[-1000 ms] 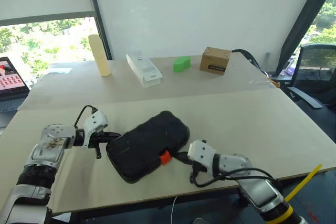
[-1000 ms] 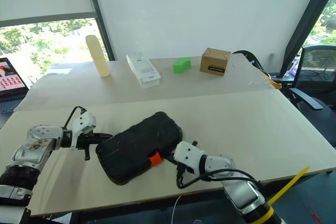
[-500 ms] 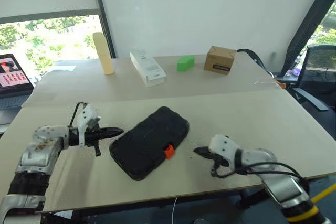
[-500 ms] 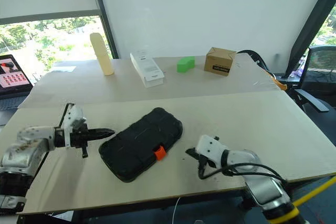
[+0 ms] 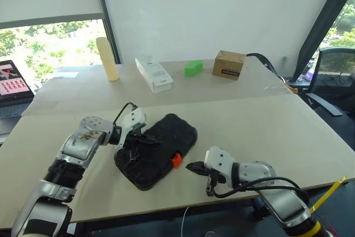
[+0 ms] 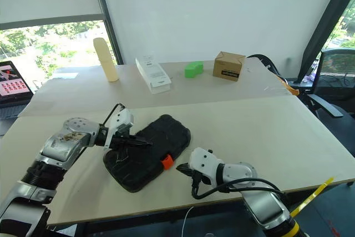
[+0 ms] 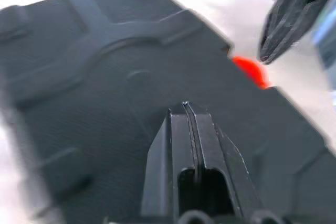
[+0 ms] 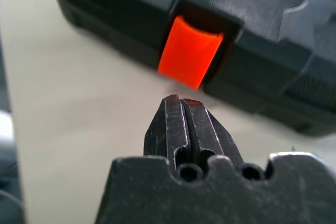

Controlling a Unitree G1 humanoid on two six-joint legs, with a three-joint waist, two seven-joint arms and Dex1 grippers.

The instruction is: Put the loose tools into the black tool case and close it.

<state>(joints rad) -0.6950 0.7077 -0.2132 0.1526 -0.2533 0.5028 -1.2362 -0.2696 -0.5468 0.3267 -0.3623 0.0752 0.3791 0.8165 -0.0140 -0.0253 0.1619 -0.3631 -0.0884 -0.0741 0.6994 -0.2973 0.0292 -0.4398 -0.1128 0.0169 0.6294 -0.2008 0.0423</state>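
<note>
Black tool case [image 5: 156, 151] lies closed and flat on the near table [image 5: 266, 126], lower centre-left of the head views, long axis running diagonally from lower left to upper right. Textured lid up; orange latch [image 5: 176, 160] on the edge facing the lower right of the frame.

Left gripper [image 5: 148, 140]: over the lid, left-centre of the case, fingers pressed together, nothing held. In the left wrist view the fingers [image 7: 195, 145] sit just above the ribbed lid surface; contact cannot be confirmed.

Right gripper [image 5: 191, 167]: just beside the latch, on its lower-right side, tip pointed at it, a small gap between them. Jaws fully closed, empty. Right wrist view: latch [image 8: 190, 52] directly ahead of the fingertips [image 8: 181, 109], apart from them.

Table around the case bare.

Far table, upper part of frame, left to right: pale yellow tall container [image 5: 106, 58], white carton [image 5: 153, 72], green block [image 5: 193, 68], brown cardboard box [image 5: 228, 64]. All well apart from the case.

Laptop screen [image 5: 12, 78] at left edge; office chair [image 5: 331, 76] at right edge.
</note>
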